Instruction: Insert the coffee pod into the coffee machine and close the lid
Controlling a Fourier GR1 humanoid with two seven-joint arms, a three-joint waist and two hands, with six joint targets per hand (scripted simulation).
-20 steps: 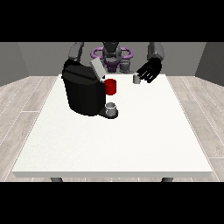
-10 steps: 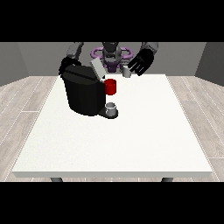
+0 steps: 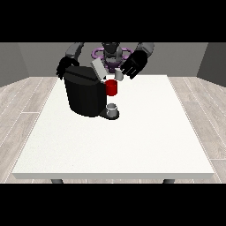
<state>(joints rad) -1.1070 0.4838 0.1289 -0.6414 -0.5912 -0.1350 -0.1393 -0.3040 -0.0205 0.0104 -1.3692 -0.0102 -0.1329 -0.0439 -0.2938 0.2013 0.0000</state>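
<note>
The black coffee machine stands on the white table at the back left, its grey lid tilted up and open. A red part sits at its front, above a small grey cup on the drip tray. The small grey coffee pod hangs above the table just right of the open lid, held at the lower tip of the hand at the view's right. The hand at the view's left sits behind the machine's top left corner, partly hidden by it.
The robot's torso is behind the table's far edge. Bare table surface stretches in front of and to the right of the machine.
The hand at the view's right picked the pod up from the table's far right and carried it left towards the machine's open lid. The other hand moved left.
</note>
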